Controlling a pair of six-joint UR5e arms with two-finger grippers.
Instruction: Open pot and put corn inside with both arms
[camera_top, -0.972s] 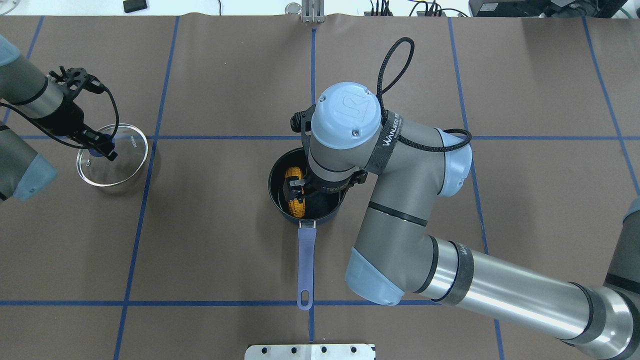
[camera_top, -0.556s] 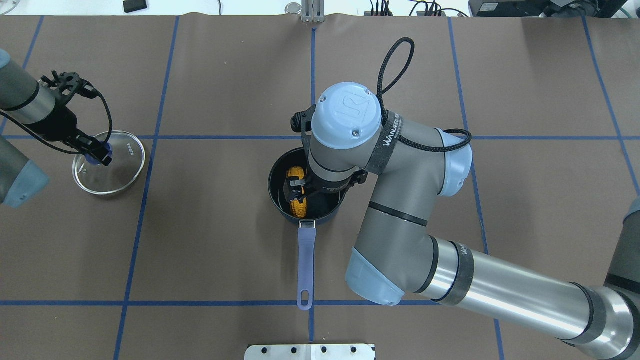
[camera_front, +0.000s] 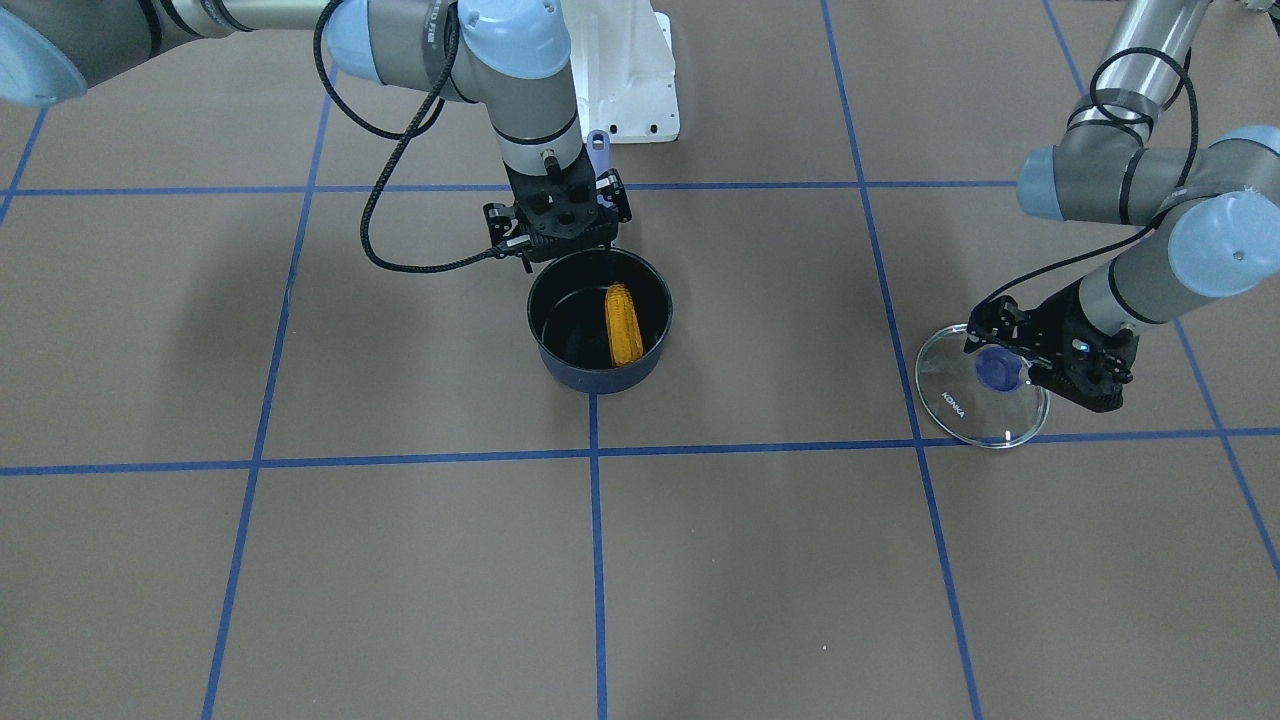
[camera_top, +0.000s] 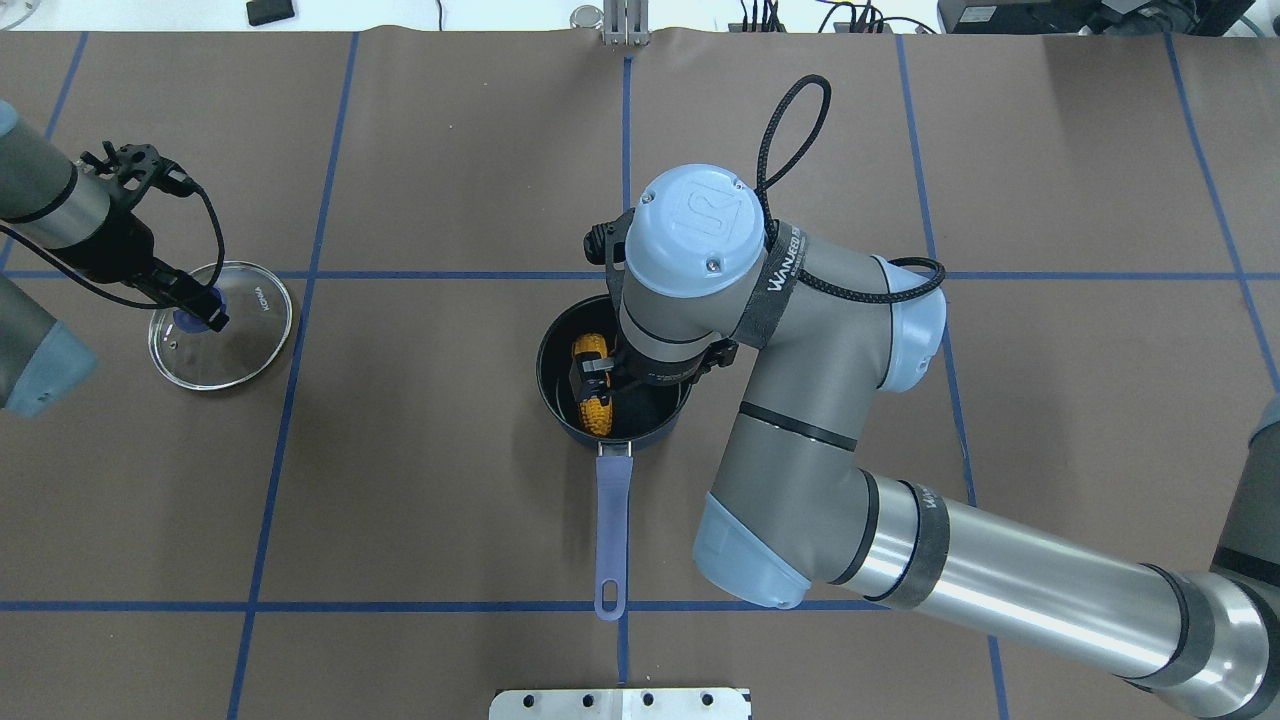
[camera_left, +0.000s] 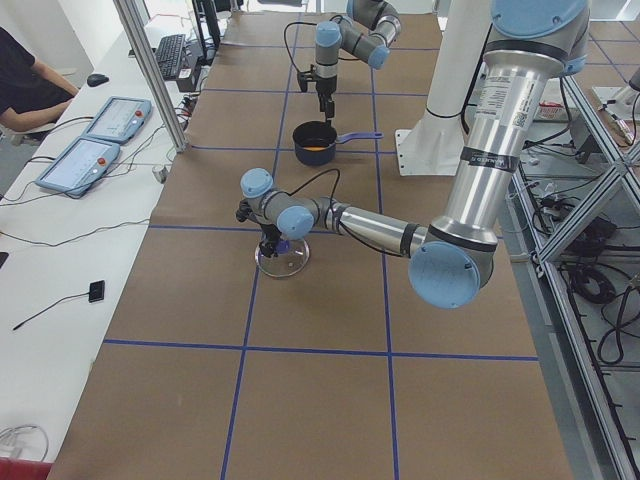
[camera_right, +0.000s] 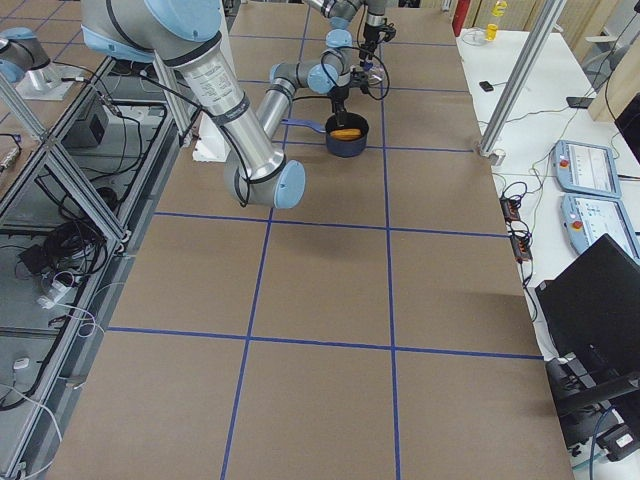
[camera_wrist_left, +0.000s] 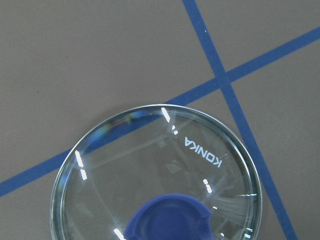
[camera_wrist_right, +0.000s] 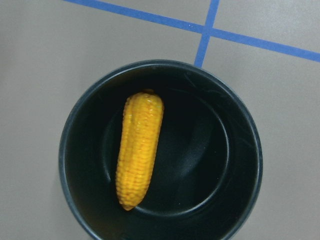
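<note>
One left gripper (camera_top: 205, 315), one right gripper (camera_top: 588, 378), one pot (camera_front: 590, 382), one corn (camera_front: 622, 322), one lid (camera_front: 950, 400); in the front-facing view the corn lies loose on the pot's black floor at mid-frame, and the lid is far right, well apart, the left gripper opening over its blue knob (camera_wrist_left: 170, 220). The right gripper hangs over the pot; its jaws are wide apart. The overhead view shows the whole lavender handle (camera_top: 612, 520) but half-hides the corn; the right wrist view shows the corn whole but not the handle.
</note>
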